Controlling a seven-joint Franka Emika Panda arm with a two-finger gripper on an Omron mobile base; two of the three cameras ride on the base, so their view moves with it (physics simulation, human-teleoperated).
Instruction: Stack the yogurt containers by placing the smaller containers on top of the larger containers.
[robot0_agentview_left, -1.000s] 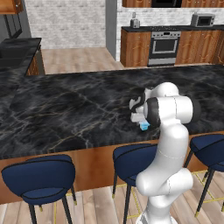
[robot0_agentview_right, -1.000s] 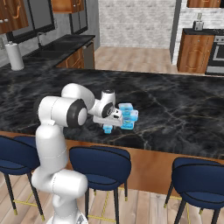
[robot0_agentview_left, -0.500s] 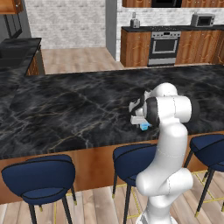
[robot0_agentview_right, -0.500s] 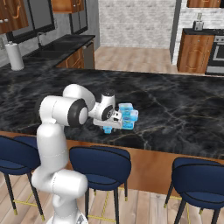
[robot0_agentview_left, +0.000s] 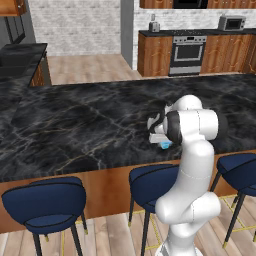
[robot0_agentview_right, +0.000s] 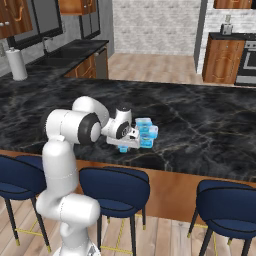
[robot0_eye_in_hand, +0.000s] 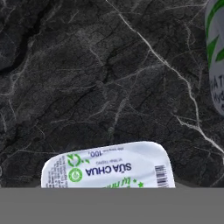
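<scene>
The robot's claw (robot0_agentview_right: 131, 143) hangs low over the dark stone bench (robot0_agentview_right: 200, 125), near the front edge. A tiny blue tub (robot0_agentview_right: 123, 148) sits on the bench right under the claw. You cannot tell if the claw is open or closed, because its tips are hidden. Just beside it stand three more blue tubs, a small one stacked on a larger one (robot0_agentview_right: 144, 131) and another larger one (robot0_agentview_right: 153, 132) (they look like they touch each other). In the hand view, a white tub lid (robot0_eye_in_hand: 108, 167) with green and black print lies close up. Blue stools (robot0_agentview_right: 114, 189) stand below the bench.
</scene>
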